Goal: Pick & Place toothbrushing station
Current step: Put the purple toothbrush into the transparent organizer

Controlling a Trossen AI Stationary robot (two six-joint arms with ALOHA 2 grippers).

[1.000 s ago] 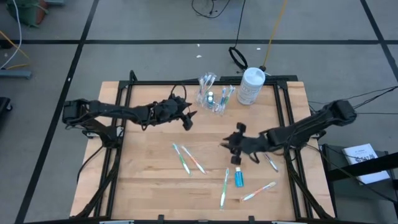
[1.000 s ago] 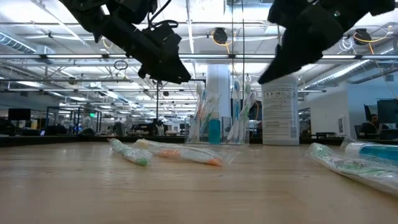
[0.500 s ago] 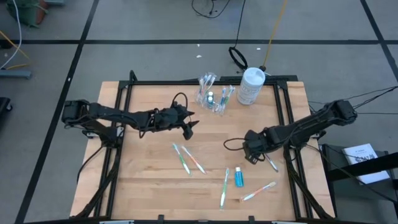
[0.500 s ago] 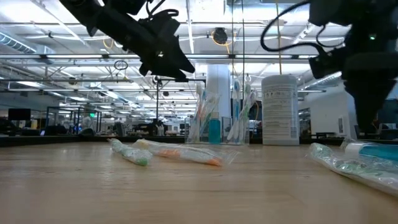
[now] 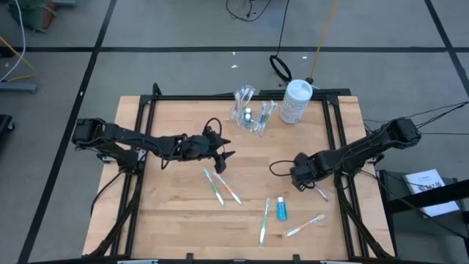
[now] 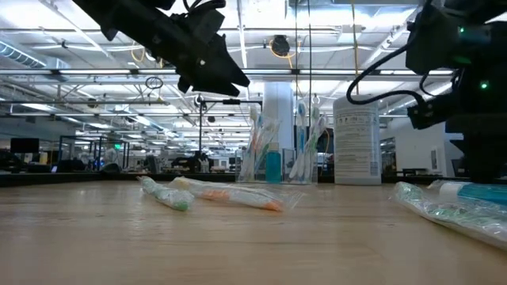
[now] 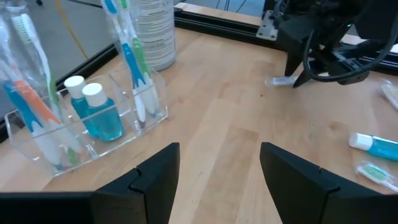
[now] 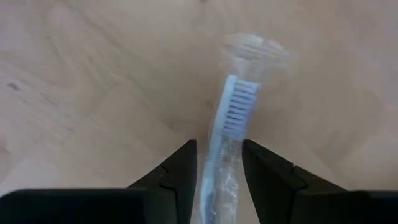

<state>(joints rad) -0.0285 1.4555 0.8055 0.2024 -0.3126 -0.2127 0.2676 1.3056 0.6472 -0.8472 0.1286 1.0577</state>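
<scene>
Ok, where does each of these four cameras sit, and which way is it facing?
High: overhead, straight down on the table; both arms show.
Low: tabletop height, level toward the clear holder; arms hang in above.
Left wrist: looks past the open left gripper at the holder.
Right wrist: looks down past the right gripper, its fingers either side of a wrapped toothbrush.
Shared: high, low and left wrist all see the holder and the white bottle.

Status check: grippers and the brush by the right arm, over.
Left gripper open, empty, hovering mid-table. Right gripper astride wrapped toothbrush lying on table. Nothing in the way.
</scene>
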